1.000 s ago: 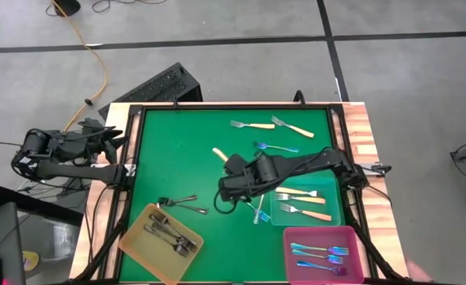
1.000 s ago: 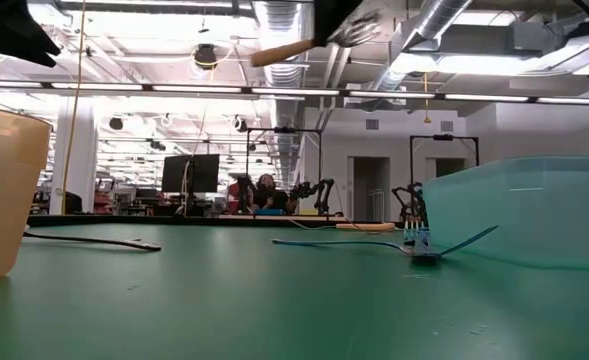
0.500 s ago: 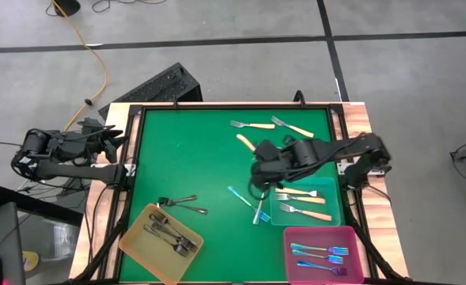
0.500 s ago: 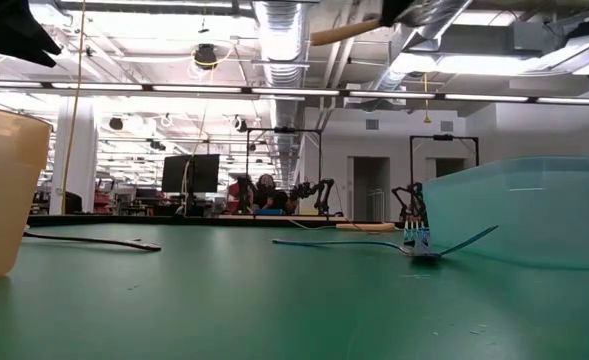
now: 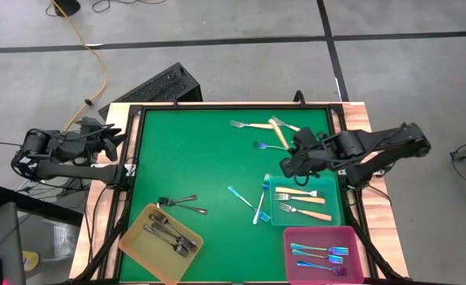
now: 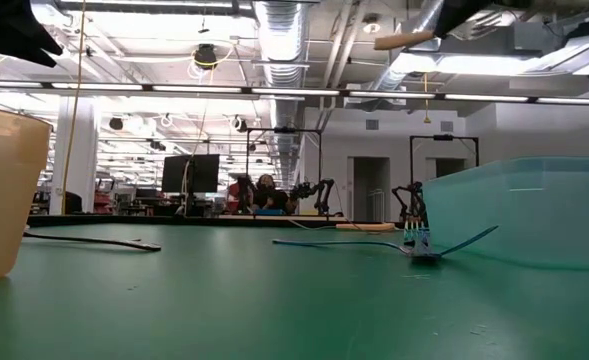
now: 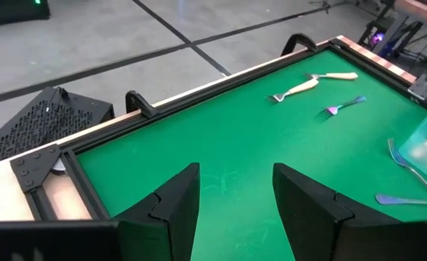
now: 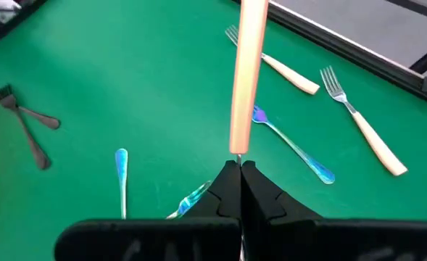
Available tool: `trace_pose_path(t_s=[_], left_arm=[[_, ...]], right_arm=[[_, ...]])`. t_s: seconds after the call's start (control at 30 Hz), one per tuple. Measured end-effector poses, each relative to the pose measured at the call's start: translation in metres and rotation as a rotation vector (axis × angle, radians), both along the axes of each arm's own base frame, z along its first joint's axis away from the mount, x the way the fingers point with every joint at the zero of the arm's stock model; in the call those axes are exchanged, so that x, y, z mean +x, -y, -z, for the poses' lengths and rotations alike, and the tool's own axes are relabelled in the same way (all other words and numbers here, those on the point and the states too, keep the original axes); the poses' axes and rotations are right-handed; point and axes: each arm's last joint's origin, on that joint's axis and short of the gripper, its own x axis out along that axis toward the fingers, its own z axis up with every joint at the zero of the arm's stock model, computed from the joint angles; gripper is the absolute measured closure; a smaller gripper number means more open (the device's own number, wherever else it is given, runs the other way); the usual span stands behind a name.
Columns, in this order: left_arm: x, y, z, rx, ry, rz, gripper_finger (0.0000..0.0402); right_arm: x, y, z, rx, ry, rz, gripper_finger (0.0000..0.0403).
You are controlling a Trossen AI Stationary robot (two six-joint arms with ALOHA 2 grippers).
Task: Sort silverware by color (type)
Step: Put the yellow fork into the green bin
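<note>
- Cream-handled fork [image 8: 248, 65]: judged light, rigid and smooth, so liable to pivot when pinched at one end; a firmer hold is expected mid-handle.
- Right gripper [image 5: 289, 162]: clenched on this fork at the metal end, held aloft just beside the teal tray [image 5: 335, 218].
- Left gripper [image 7: 231, 199]: parted and empty, parked well apart from the teal tray, at the table's far-left edge.

Matt green mat [image 5: 193, 158]; glossy iridescent metal forks [image 5: 316, 252]; translucent plastic trays [image 5: 337, 214]; wooden table edge [image 5: 367, 127].
</note>
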Motion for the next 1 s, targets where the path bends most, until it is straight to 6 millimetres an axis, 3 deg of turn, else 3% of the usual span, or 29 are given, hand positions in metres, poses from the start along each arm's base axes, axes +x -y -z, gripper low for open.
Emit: trace_pose_path(t_s=[0.23,1.0], left_arm=[[0.000,-0.001,0.000,-0.003,0.025,-0.046,0.0243],[-0.002,-0.002,-0.001,-0.014,0.078,-0.139,0.0243]], right_arm=[[-0.022,0.013,0.002,-0.023,0.030,0.018,0.0388],[-0.103,0.059,-0.024,-0.120,0.008,-0.004,0.0388]])
